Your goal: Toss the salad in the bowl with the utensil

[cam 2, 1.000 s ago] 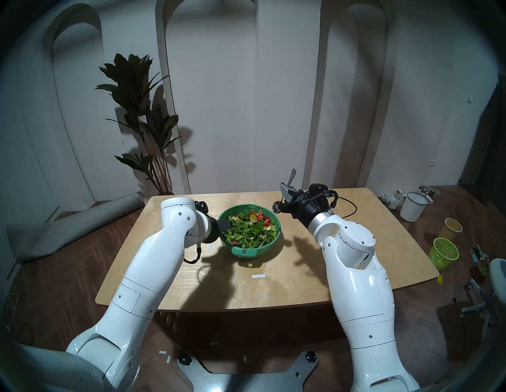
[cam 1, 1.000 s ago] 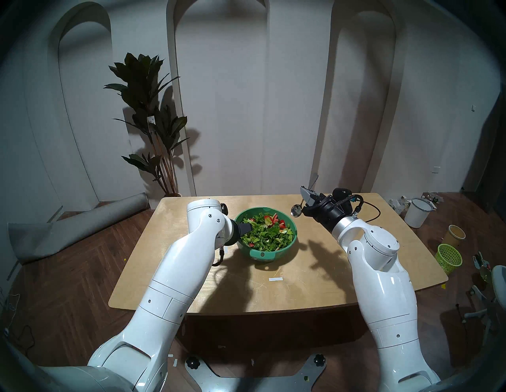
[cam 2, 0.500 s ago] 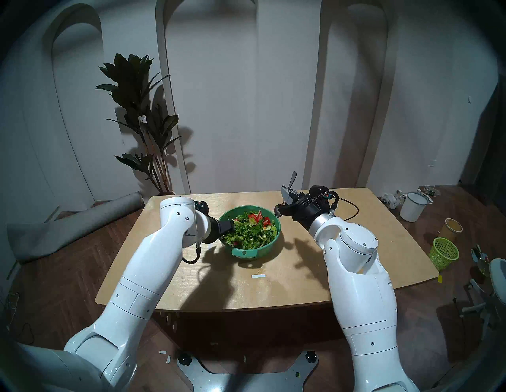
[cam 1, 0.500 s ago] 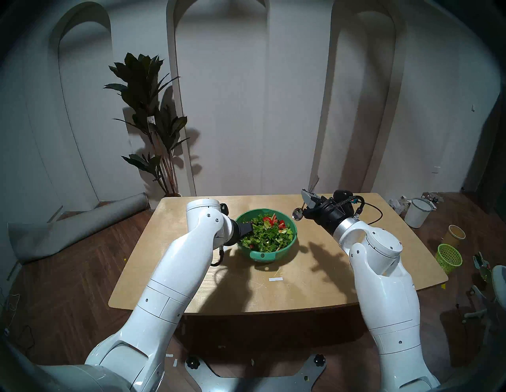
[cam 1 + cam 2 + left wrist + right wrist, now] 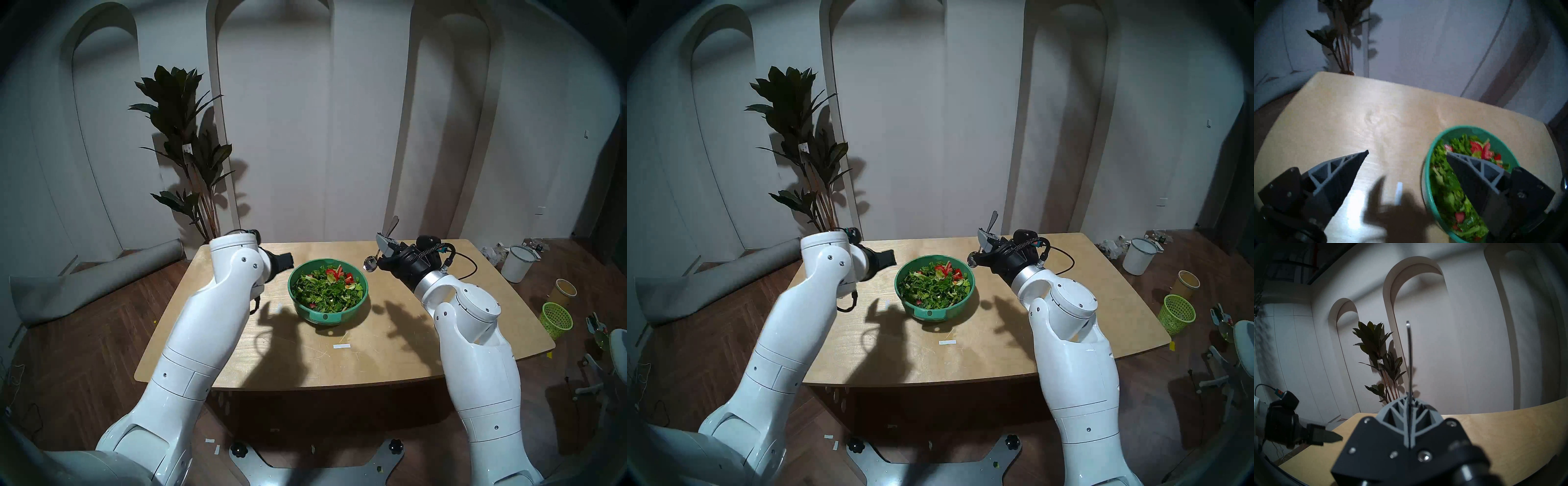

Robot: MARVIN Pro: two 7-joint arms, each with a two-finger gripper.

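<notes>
Head view: left tool (image 5: 286, 260) spread apart beside bowl (image 5: 353, 310); right tool (image 5: 382, 241) level, clamps spoon (image 5: 370, 263).

one teal bowl (image 5: 328, 317) of salad (image 5: 328, 290), one metal spoon (image 5: 370, 263), one wooden table (image 5: 390, 353), two white tape strips (image 5: 341, 346), one potted plant (image 5: 190, 149), one white bucket (image 5: 517, 264), one lime mesh basket (image 5: 556, 320)

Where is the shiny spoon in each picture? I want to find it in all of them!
Head left: spoon right of the bowl, in the right gripper.
Head right: spoon, same spot.
Left wrist: only a shiny sliver at the right edge, maybe the spoon; cannot tell.
Right wrist: handle sticking up, centre.
Shared landmark: the plant.
</notes>
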